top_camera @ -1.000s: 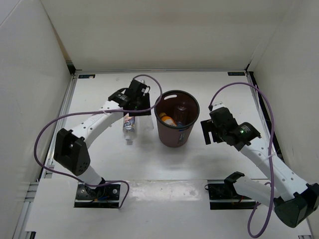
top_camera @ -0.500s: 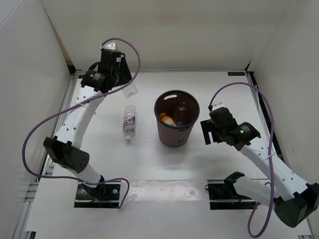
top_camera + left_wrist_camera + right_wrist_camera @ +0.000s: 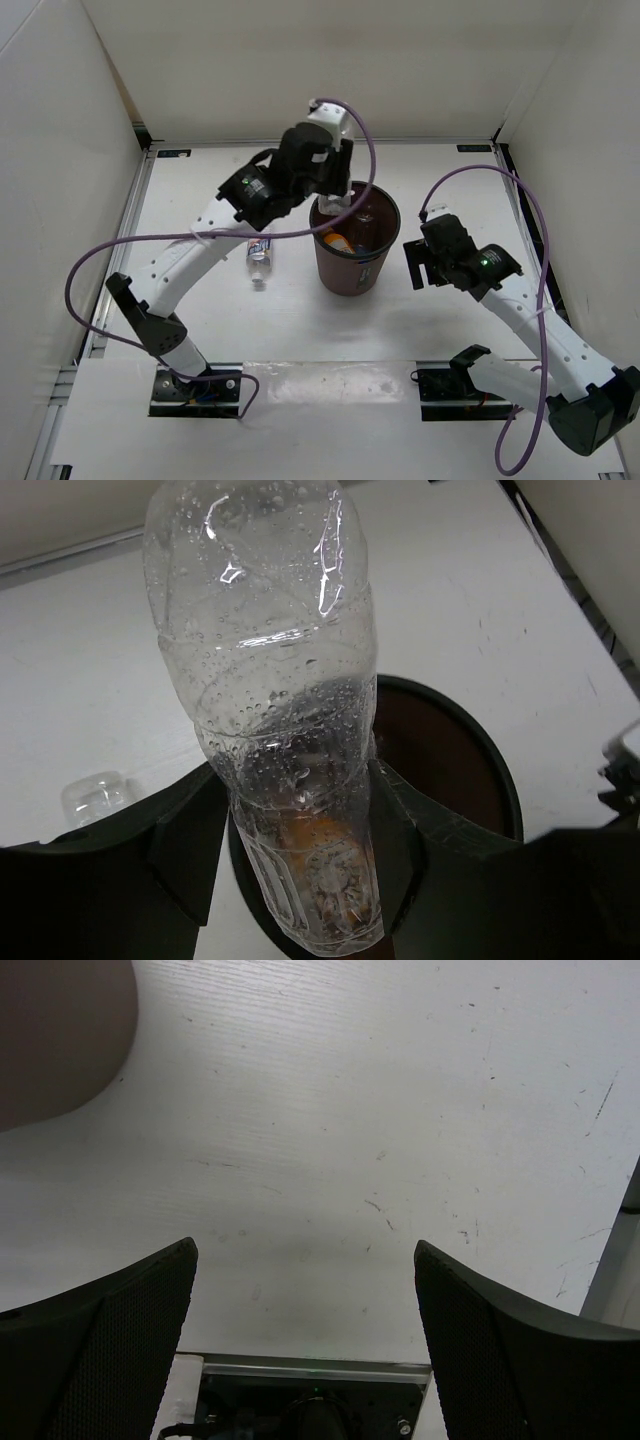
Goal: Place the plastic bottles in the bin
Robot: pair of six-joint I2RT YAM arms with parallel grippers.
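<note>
Over bin left rim: clear unlabelled bottle, droplets beading its wall, clamped in left gripper. Inside bin: stubby orange bottle. Left of bin: blue-labelled bottle lying on surface. Right of bin: right gripper spread wide, holding nothing.

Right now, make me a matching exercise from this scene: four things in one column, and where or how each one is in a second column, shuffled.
Column one:
1. clear unlabelled bottle
2. stubby orange bottle
3. blue-labelled bottle
4. right fingers

Column two:
A. lying on the table, on the left arm's side of the bin
B. open, holding nothing
C. gripped by the left fingers above the bin
D. inside the bin

Pairs: 1-C, 2-D, 3-A, 4-B
</note>
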